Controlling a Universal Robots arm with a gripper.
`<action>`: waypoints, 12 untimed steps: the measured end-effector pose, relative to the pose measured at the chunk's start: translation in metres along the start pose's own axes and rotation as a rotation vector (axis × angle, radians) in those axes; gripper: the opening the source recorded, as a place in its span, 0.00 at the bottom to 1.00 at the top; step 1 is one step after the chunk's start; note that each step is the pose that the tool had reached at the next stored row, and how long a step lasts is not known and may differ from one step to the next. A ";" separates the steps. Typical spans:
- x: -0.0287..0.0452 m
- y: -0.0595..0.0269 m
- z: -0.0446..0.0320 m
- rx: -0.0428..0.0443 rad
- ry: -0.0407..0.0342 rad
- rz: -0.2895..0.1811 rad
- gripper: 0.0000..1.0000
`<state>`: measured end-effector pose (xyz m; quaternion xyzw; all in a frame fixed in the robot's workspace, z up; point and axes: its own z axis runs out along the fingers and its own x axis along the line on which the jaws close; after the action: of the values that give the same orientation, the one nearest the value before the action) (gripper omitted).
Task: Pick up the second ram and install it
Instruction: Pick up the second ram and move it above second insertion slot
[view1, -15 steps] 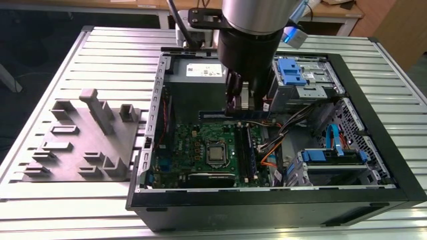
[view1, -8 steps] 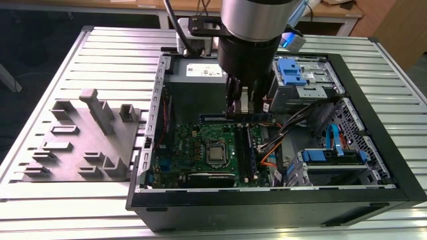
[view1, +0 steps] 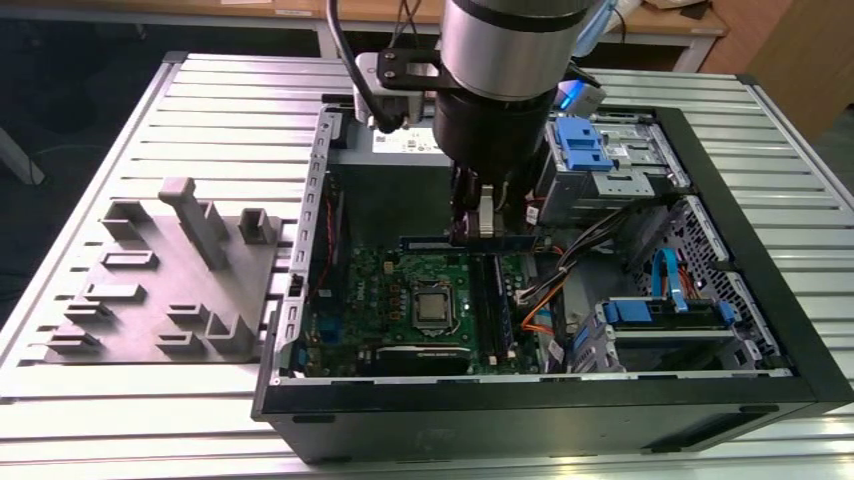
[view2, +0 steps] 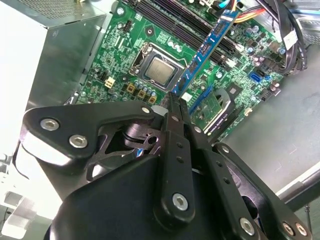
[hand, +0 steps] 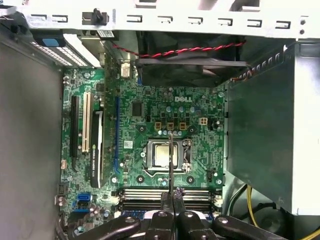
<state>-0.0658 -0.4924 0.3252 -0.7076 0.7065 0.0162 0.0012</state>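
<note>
My gripper (view1: 481, 232) hangs inside the open computer case, shut on the second ram (view1: 427, 243). The ram is a long thin dark strip held level above the far end of the green motherboard (view1: 394, 300). In the second wrist view the stick (view2: 205, 50) juts out from the shut fingertips (view2: 172, 102), slanting over the board. In the first wrist view I see it edge-on as a thin line (hand: 170, 155) over the CPU, with the gripper (hand: 172, 199) above the dark memory slots (hand: 140, 192). The ram sits crosswise to the slots (view1: 497, 310) and above them.
A grey holder tray (view1: 160, 290) with upright slabs lies on the slatted table at the exterior view's left. Inside the case are a drive cage with blue latches (view1: 583, 145), loose cables (view1: 601, 240), a rear fan (hand: 190, 65) and the grey power supply box (hand: 265, 125).
</note>
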 end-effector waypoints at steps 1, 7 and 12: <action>0.0000 0.0000 0.0006 -0.0001 0.0002 0.000 0.08; 0.0001 -0.0001 0.0054 0.0002 0.0002 0.000 0.08; 0.0002 -0.0002 0.0083 0.0005 0.0003 0.000 0.08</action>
<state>-0.0658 -0.4924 0.3169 -0.7075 0.7065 0.0160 0.0012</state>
